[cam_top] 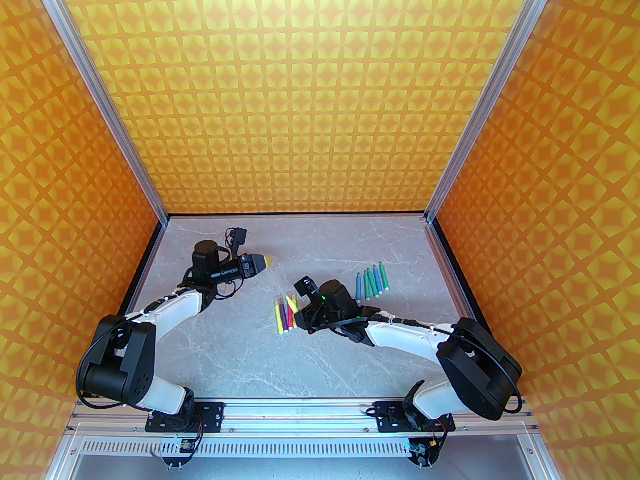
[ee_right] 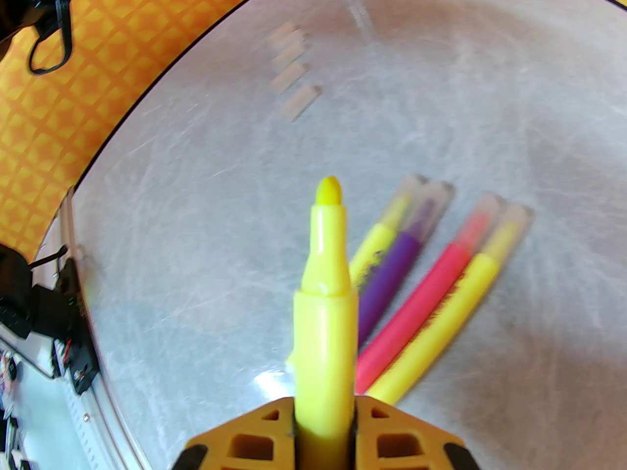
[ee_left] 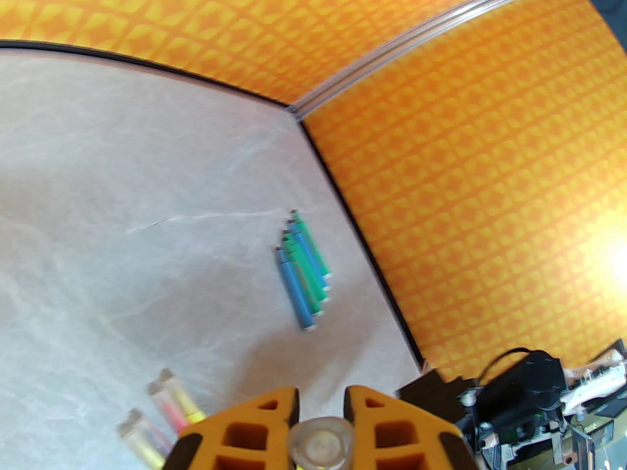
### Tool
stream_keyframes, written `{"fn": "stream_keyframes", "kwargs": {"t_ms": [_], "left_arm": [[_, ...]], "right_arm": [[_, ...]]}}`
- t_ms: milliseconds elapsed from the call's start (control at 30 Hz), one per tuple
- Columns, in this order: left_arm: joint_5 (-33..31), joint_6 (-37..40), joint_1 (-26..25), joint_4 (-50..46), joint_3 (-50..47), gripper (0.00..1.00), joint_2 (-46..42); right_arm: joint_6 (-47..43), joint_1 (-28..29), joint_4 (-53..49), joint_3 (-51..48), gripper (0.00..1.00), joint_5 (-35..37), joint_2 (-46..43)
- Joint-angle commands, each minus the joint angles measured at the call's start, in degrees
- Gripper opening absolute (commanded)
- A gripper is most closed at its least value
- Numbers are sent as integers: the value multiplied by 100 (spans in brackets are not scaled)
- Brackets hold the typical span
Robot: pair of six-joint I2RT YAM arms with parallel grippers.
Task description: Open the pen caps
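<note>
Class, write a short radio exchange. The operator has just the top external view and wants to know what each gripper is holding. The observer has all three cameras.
Operator: From above I can't make out what the right gripper has. What is it?
Observer: The right gripper is shut on a yellow pen. Its pointed tip is bare, with no cap on it.
Operator: And the left one, near the middle of the table?
Observer: The left gripper is shut on a clear cap, seen end-on between its jaws.
</note>
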Motion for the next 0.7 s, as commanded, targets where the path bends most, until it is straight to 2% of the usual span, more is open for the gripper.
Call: {"fn": "stream_keyframes", "kwargs": {"t_ms": [0,100,300,667], "left_arm": [[-698,931,16,-1804,360,0,-153],[-1108,1415,11,-2758,587,0,-95],[-1788,2000,-15,-3986,981,0,186],[-2990,2258,-124,-5017,1473,0,1054]], "right_arm": [[101,-31,-352,125,0,979,-110],[265,-135,-430,163,0,1562,-99],[603,-408,-622,287,0,2574,34],[830,-917,-1223,763,0,3591,582]]}}
